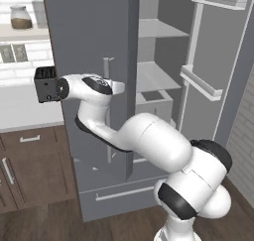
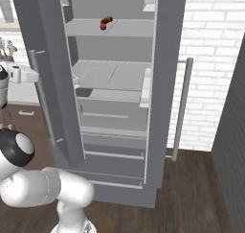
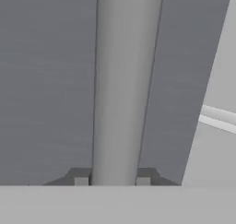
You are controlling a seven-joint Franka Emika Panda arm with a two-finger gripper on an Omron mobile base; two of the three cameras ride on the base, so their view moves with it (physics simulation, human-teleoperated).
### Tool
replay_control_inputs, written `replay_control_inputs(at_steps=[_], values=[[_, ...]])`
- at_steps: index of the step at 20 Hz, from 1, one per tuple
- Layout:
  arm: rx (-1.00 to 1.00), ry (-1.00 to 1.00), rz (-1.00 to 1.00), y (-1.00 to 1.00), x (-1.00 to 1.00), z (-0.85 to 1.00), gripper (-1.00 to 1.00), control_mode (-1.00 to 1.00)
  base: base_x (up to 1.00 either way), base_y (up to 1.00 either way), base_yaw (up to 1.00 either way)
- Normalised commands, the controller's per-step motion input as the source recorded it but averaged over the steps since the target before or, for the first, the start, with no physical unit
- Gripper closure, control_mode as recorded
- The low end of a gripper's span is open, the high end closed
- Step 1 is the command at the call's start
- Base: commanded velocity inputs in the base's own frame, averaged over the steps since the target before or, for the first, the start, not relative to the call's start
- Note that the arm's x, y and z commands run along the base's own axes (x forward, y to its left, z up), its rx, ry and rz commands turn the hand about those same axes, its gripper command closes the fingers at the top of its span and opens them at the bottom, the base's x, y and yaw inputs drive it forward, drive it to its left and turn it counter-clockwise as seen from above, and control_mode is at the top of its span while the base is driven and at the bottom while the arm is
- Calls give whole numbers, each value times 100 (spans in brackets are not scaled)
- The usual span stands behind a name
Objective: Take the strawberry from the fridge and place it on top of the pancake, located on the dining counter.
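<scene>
Fridge [image 2: 115, 107]: both doors are swung open; grey shelves and drawers are exposed
Strawberry [image 2: 103, 26]: a small red fruit is seen on an upper fridge shelf, beside a brownish item [image 2: 109, 20]
Gripper [image 3: 112, 180]: pinched onto the slim vertical door handle [image 3: 124, 80]; the handle is flanked by a fingertip [image 3: 81, 180] on each side
Arm [image 1: 149, 141]: bent leftward in front of the left door [image 1: 92, 61]

No text, label or number can be read; the jar [image 1: 21, 17] at upper left looks unmarked, though blurry.
</scene>
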Motion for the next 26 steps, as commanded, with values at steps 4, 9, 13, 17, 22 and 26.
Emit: replay_control_inputs(at_steps=[4, 9, 13, 17, 22, 26], values=[[0, -4, 0, 22, 0, 0, -100, -100, 0, 0, 0], [0, -3, 5, 10, 1, -2, -100, -100, 0, 0, 0], [0, -3, 9, 22, 0, -11, -100, -100, 0, 0, 0], [1, -8, 17, 22, 1, -4, -100, -100, 0, 0, 0], [3, -10, 20, 2, -45, 0, -100, -100, 0, 0, 0], [4, -3, 9, -5, -41, 0, -100, -100, 0, 0, 0]])
